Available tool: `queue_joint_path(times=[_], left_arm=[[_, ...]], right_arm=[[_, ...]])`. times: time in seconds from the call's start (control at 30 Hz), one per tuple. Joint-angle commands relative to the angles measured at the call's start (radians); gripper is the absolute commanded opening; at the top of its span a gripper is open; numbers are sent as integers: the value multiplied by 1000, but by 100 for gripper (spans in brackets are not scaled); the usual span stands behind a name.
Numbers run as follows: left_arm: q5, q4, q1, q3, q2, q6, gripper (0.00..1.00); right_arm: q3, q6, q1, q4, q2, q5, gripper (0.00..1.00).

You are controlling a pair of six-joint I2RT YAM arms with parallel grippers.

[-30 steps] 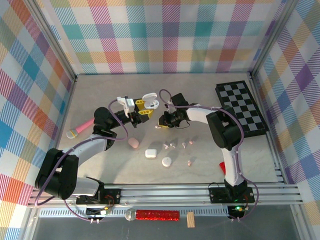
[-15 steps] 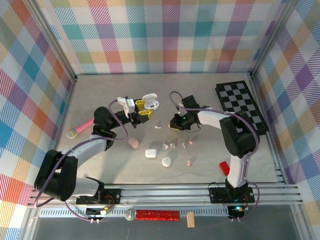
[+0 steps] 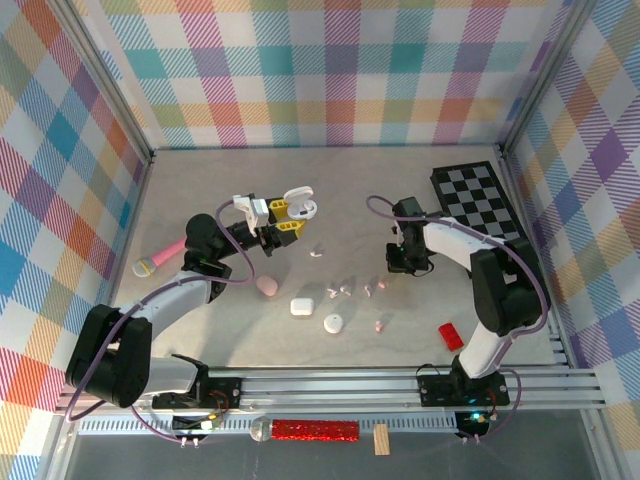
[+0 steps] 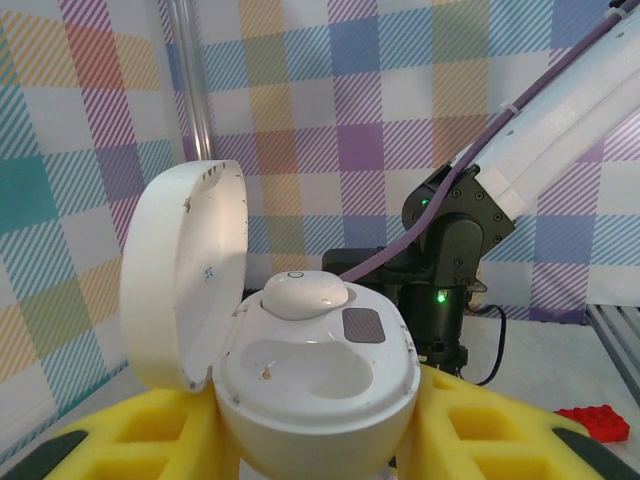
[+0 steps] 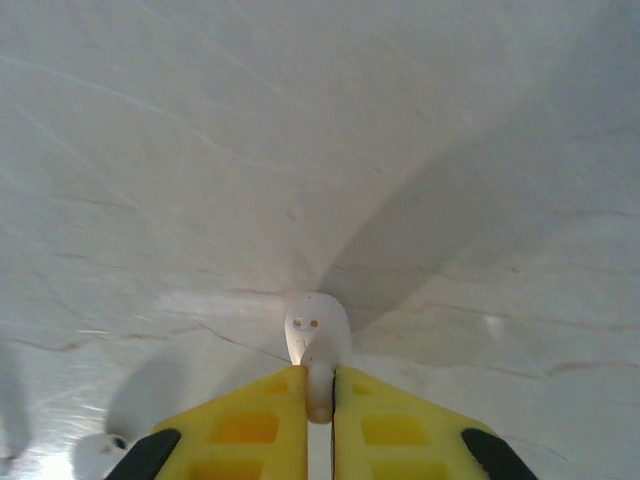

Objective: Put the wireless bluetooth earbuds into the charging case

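Earbuds (image 3: 346, 290) lie loose on the table (image 3: 200, 180) just below the middle of the top view, tiny white and pale pink pieces scattered beside three closed cases (image 3: 300, 307). A red block (image 3: 451, 335) sits to their lower right.

One more earbud (image 5: 318, 330), a white one, is in the right claw (image 3: 399, 262), right of centre in the top view. In the right wrist view that claw (image 5: 319, 385) has its yellow fingers pressed nearly together on the stem, with the rounded head poking out past the tips. Whether the head touches the table or hangs just over it, I cannot tell.

Farther back, up and left of centre, the left claw (image 3: 290, 213) pinches the charging case (image 3: 298, 203) by its lower shell, partly spread around it. In the left wrist view the case (image 4: 315, 375) has its lid (image 4: 185, 275) swung open to the left. A rounded white piece on its far rim looks like a seated bud, and the well (image 4: 300, 365) in front looks empty.

The step in hand appears to be the carry, with the bud gripped and the case presented. The next move calls for bringing the right claw over to the case, well apart from it now, turning the stem to match the empty well, and letting go only once it sits in.
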Motion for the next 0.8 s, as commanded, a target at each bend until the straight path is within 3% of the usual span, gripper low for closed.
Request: queue_joint_path(times=[0.0, 0.33, 0.47, 0.77], left_arm=[[14, 27, 10, -9, -7, 14, 38], [10, 28, 13, -17, 1, 24, 38], [12, 43, 16, -16, 9, 18, 38], [21, 119, 19, -15, 53, -22, 38]], right_arm=[[59, -37, 30, -91, 33, 86, 10], [181, -56, 114, -189, 130, 137, 20], [199, -58, 129, -178, 127, 91, 29], [153, -31, 128, -88, 60, 10, 31]])
